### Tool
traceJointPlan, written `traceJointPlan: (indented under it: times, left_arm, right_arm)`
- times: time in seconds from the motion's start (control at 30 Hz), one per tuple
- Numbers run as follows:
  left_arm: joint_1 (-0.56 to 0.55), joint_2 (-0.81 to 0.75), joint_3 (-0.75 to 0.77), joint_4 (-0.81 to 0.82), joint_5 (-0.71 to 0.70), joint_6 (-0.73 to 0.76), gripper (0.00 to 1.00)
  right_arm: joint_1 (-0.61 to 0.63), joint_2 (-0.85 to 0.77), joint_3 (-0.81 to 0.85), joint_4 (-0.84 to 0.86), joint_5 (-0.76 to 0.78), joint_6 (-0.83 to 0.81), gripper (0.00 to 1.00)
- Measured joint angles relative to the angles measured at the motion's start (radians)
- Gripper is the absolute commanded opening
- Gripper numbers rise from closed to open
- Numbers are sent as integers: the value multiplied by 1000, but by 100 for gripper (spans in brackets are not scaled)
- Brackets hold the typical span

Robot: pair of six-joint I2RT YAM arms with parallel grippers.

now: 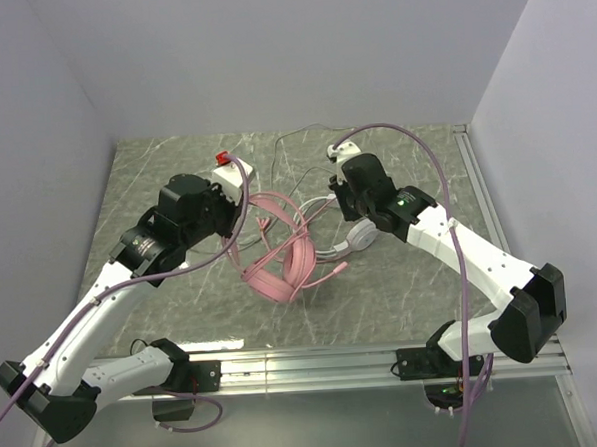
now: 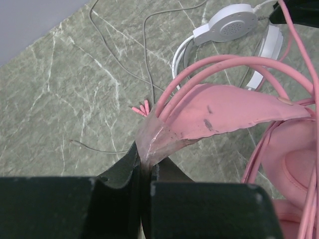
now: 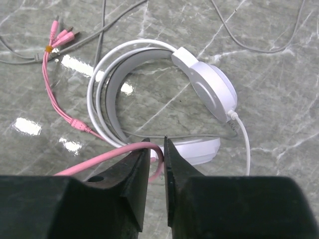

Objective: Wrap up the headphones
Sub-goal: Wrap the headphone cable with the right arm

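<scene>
Headphones (image 1: 298, 256) are piled at centre, light and floppy-corded, so slips are expected. Pink headset (image 2: 234, 112) is clamped by its soft headband in the left gripper (image 2: 145, 167). Pink cable (image 3: 94, 164) is straddled loosely by the barely parted right gripper (image 3: 157, 149), and is probably best pinched there.

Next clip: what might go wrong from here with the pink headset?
The pink cable sits loosely between the right fingers, which stand slightly apart; it may slip out and unwind. The left fingers pinch only the edge of the pink headband; a tug might free it. The cable also crosses the white headset, so pulling may drag it.
</scene>
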Motion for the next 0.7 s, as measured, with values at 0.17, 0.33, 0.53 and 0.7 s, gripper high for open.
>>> traceJointPlan:
  times: [0.17, 0.33, 0.53, 0.7]
  left_arm:
    - [4, 2, 47, -48, 30, -16, 0]
    - [5, 39, 183, -130, 40, -116, 0]
    - [5, 123, 338, -209, 50, -250, 0]
    - [5, 138, 351, -250, 61, -309, 0]
  right_arm:
    - [-8, 0, -28, 54, -32, 0, 22]
    - [-22, -2, -98, 167, -122, 1, 21]
    - [-31, -2, -185, 323, -245, 19, 27]
    - [-51, -16, -281, 484, -357, 34, 35]
